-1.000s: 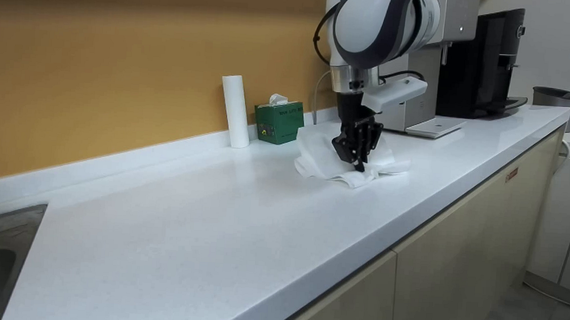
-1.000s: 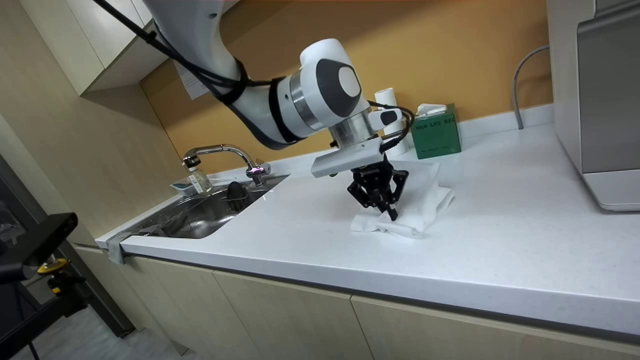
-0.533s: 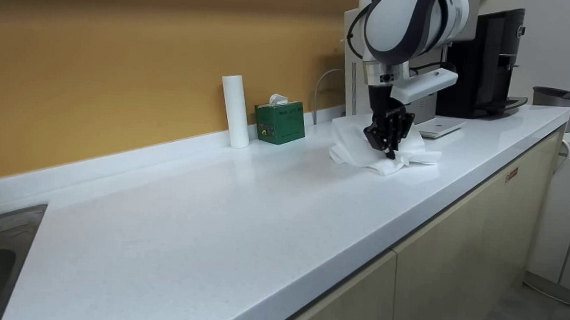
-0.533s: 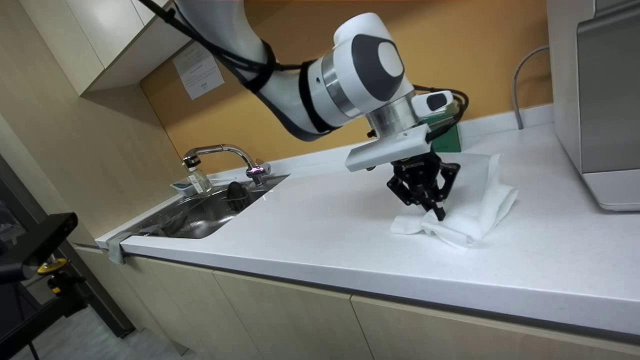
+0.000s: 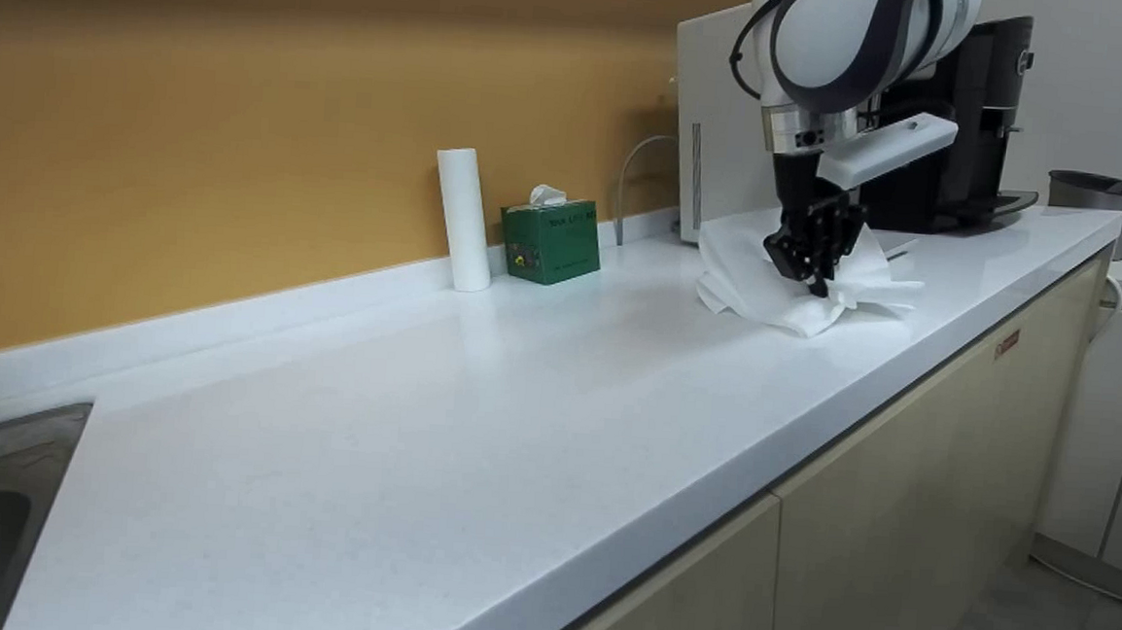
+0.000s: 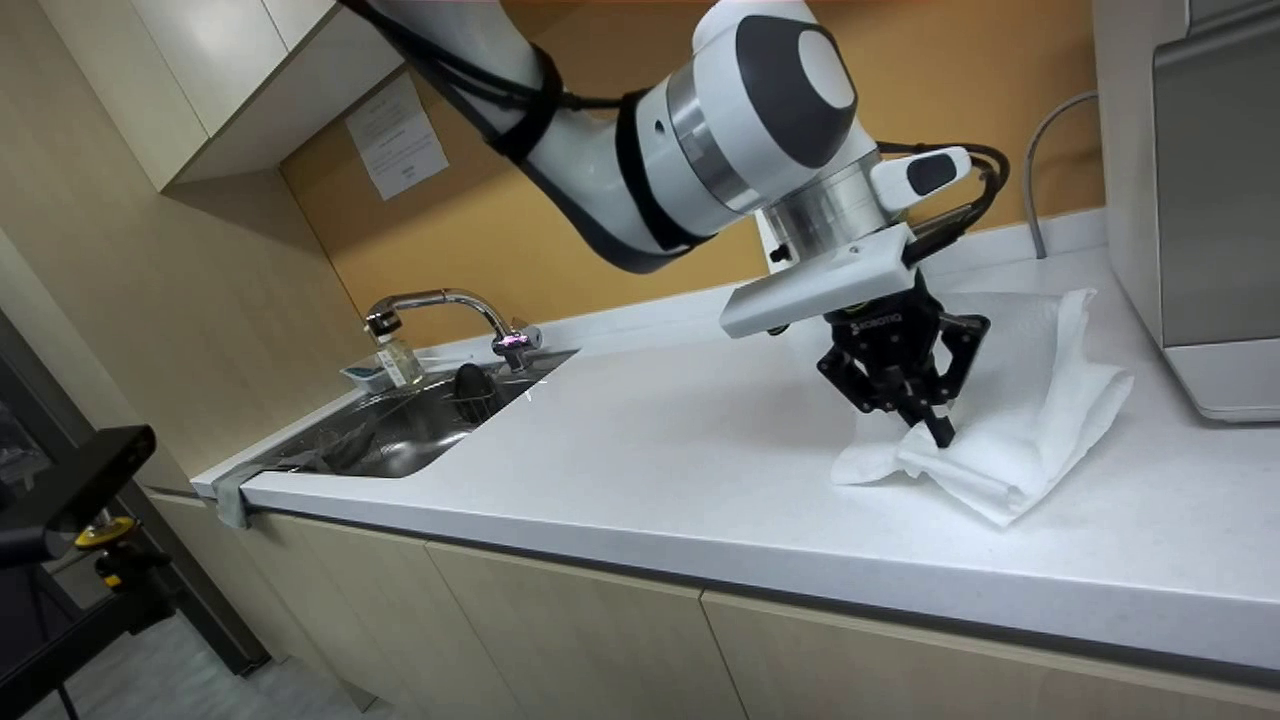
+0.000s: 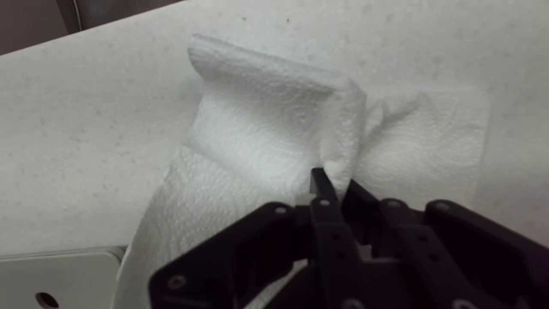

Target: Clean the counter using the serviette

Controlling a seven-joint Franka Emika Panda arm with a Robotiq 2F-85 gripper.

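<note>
Gripper (image 7: 336, 184) nearly closed, fingertips (image 7: 321, 179) pinching a bunched fold of the serviette (image 7: 257, 137), rest of sheet creased over the counter (image 6: 640, 430), beneath and around them, in both exterior views

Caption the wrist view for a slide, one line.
Gripper pinching a bunched fold of the white serviette, its loose parts creased and spread over the speckled counter.

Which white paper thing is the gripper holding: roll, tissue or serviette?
The serviette, spread on the counter and pinched in the gripper. The roll stands beside the green box, and the tissue pokes out of that box; the gripper touches neither.
</note>
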